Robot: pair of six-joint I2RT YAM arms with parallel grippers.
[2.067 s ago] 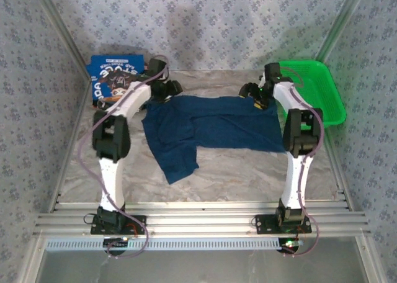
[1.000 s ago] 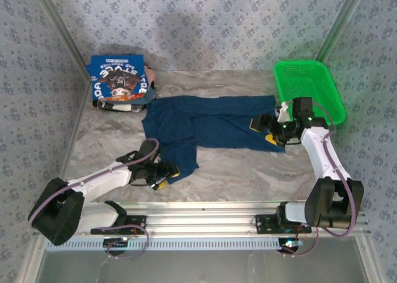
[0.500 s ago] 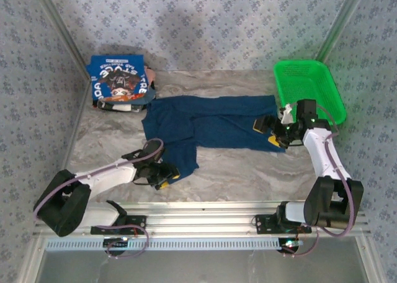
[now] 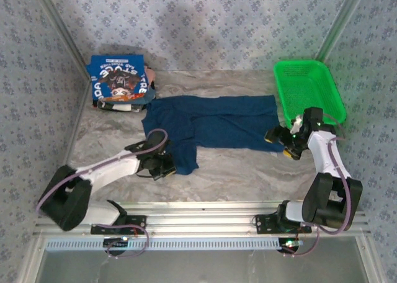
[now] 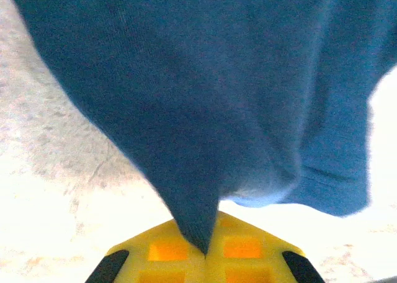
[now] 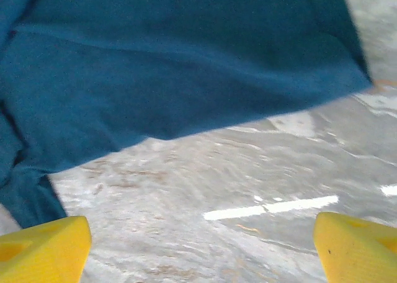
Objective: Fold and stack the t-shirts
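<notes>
A dark navy t-shirt (image 4: 214,121) lies spread across the middle of the table, one part hanging down toward the near left. My left gripper (image 4: 166,168) sits at that near-left corner, shut on a pinch of the navy cloth (image 5: 198,227) between its yellow fingers (image 5: 155,255). My right gripper (image 4: 280,143) stands open just off the shirt's near right corner (image 6: 347,78), with bare table between its yellow fingertips (image 6: 43,246). A brighter blue t-shirt (image 4: 118,78) with white lettering lies folded at the back left.
A green mesh basket (image 4: 310,87) stands at the back right, close behind my right arm. Patterned walls close in the sides and back. The grey marbled table (image 4: 248,168) shows in front of the shirt, ending at the metal rails by the arm bases.
My left gripper moved toward the near side and down onto the shirt's near-left corner and shut on it. My right gripper drew back to the right, off the shirt's near right corner, staying open.
</notes>
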